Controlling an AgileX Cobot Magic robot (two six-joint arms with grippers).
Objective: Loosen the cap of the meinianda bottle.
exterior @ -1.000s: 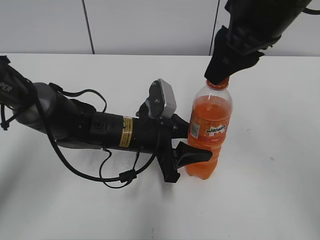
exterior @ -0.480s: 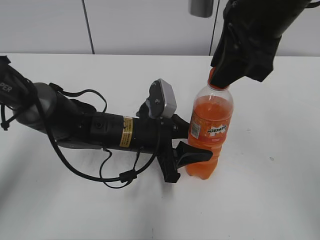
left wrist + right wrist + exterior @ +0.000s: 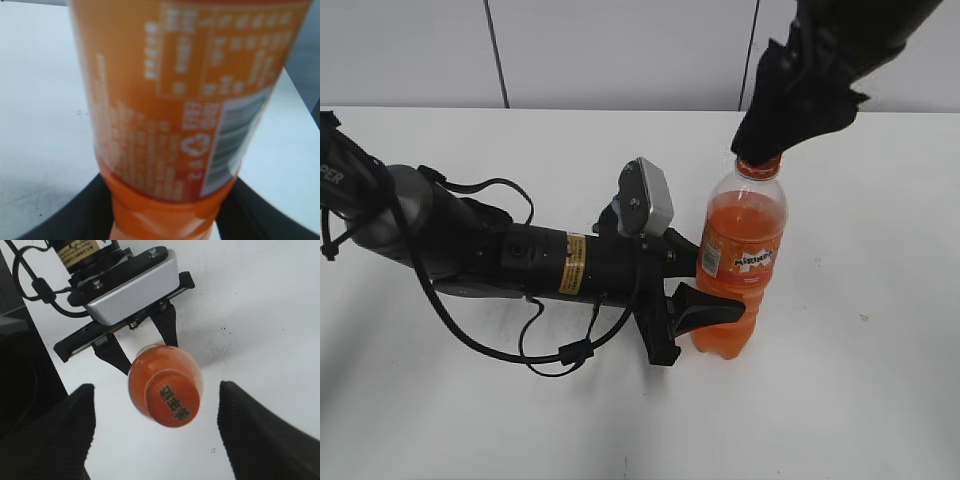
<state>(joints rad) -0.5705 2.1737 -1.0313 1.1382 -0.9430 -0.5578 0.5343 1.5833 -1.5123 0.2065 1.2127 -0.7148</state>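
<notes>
The meinianda bottle [image 3: 740,262] stands upright on the white table, full of orange drink. My left gripper [image 3: 705,312] is shut on its ridged lower body. In the left wrist view the bottle's label [image 3: 185,95] fills the frame, with the black fingers of the left gripper [image 3: 165,217] on both sides of it. The orange cap [image 3: 172,402] is on the bottle and seen from above in the right wrist view. My right gripper [image 3: 155,390] is open, its two fingers wide apart on either side of the cap and not touching it. In the exterior view the right gripper [image 3: 767,150] hides only the top of the cap.
The left arm [image 3: 500,255] lies low across the table's left half with loose cables [image 3: 560,352] beside it. A grey wall [image 3: 620,50] stands behind the table's far edge. Bare white table [image 3: 860,380] lies right of and in front of the bottle.
My right gripper has turned and shifted slightly over the bottle's top, staying at cap height. The bottle and the left arm have stayed put.
</notes>
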